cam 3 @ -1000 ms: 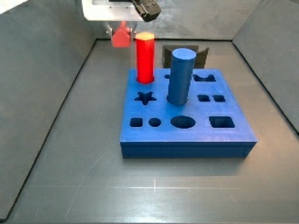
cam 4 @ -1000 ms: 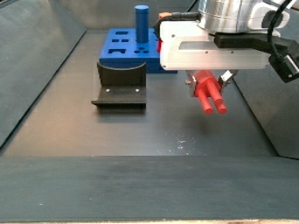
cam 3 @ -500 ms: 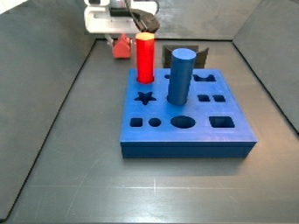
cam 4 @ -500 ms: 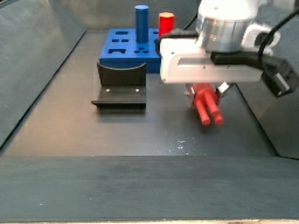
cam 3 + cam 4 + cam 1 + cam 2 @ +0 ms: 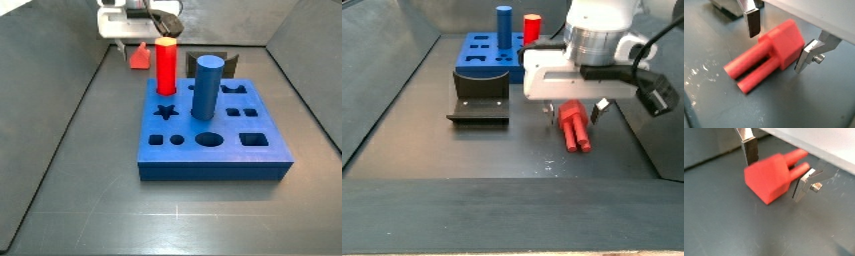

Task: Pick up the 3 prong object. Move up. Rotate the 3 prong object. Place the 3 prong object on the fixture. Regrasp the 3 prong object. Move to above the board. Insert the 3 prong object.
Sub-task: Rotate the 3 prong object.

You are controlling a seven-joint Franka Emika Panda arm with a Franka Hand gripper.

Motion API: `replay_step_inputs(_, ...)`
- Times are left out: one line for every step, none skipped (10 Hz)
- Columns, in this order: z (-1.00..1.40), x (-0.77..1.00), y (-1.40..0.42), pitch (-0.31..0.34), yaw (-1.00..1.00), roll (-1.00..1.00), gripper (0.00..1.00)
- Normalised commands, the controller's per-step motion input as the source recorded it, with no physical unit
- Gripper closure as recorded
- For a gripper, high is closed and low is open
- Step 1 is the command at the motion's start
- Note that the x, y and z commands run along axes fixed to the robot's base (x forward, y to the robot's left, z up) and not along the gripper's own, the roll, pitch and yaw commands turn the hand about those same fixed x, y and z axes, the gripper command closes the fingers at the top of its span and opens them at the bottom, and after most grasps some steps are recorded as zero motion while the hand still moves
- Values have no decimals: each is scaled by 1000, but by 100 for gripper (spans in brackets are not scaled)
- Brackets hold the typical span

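Gripper: 1 two-finger gripper [image 5: 779, 44], low over the dark floor, jaws apart, either side of the piece.
3 prong object: 1 small salmon-red plastic piece [image 5: 763, 56], lying on the floor; only 2 prongs visible.
Board: 1 thick blue block [image 5: 214, 132], well apart.
Pegs: 2, 1 red [image 5: 166, 66], 1 blue [image 5: 206, 88].
Fixture: 1 dark bracket [image 5: 478, 106].
Writing: none readable.

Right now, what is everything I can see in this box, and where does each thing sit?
Board: one, blue, on the floor, with shaped cutouts on top.
Red peg: one, upright in the board.
Blue peg: one, upright in the board.
Fixture: one, dark, on the floor beside the board.
3 prong object: one, salmon-red, low by the floor, apart from the board, between the end effector's fingers.
Floor: dark grey.
End effector: one, silver fingers on either side of the red piece's block; it is not gripping.
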Motion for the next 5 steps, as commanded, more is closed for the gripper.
replay_step_inputs(1000,-15,2,58,-4,-4,0)
replay_step_inputs(1000,-15,5,68,-7,-1,0)
replay_step_inputs(1000,-19,7,70,-9,4,0)
replay_step_inputs(1000,-25,9,67,-12,10,0)
replay_step_inputs(1000,-35,12,63,-16,19,0)
